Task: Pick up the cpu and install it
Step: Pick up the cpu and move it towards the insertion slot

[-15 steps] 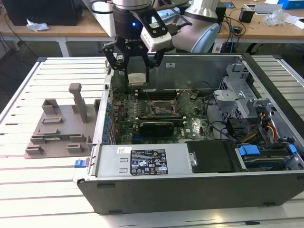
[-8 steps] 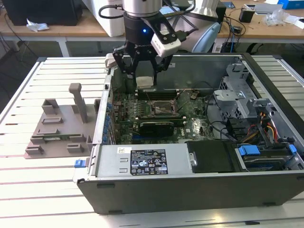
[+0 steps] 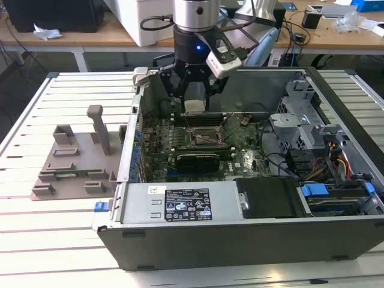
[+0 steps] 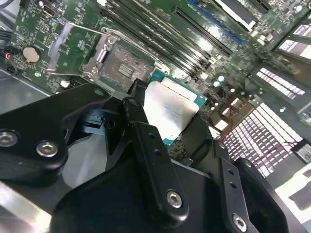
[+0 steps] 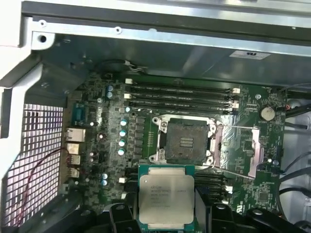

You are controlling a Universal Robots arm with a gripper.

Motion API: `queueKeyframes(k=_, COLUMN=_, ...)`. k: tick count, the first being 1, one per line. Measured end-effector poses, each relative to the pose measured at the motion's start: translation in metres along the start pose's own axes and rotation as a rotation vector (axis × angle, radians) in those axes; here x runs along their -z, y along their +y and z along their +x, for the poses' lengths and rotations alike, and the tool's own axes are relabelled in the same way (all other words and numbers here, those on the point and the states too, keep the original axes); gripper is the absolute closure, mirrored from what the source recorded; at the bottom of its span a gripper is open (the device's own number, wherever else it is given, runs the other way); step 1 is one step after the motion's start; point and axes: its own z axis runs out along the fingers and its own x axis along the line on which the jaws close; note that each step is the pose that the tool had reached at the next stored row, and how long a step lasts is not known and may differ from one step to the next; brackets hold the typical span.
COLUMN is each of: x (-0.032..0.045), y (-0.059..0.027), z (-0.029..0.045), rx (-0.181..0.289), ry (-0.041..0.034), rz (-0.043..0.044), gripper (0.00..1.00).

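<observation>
My gripper hangs over the open computer case, shut on the cpu, a small square chip with a pale silver top and green edge. The cpu shows held flat between the black fingers, and again as the cpu in the second wrist view. Below it on the green motherboard lies the open black socket, seen as the socket with its metal frame and lever swung aside. The chip hangs above the board, a short way off from the socket.
Long memory slots run beside the socket. A silver power supply and drive bays with blue tabs fill the case's near side. A grey plastic fixture sits on the slatted table at the exterior view's left.
</observation>
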Motion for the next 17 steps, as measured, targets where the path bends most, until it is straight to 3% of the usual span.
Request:
queueKeyframes(k=11, x=-0.0107, y=0.003, z=-0.0154, rx=0.0, ry=0.0003, rz=0.0043, gripper=0.45)
queueKeyframes(k=17, x=-0.0213, y=0.0082, z=-0.0258, rx=0.0, ry=0.0007, rz=0.0097, gripper=0.45)
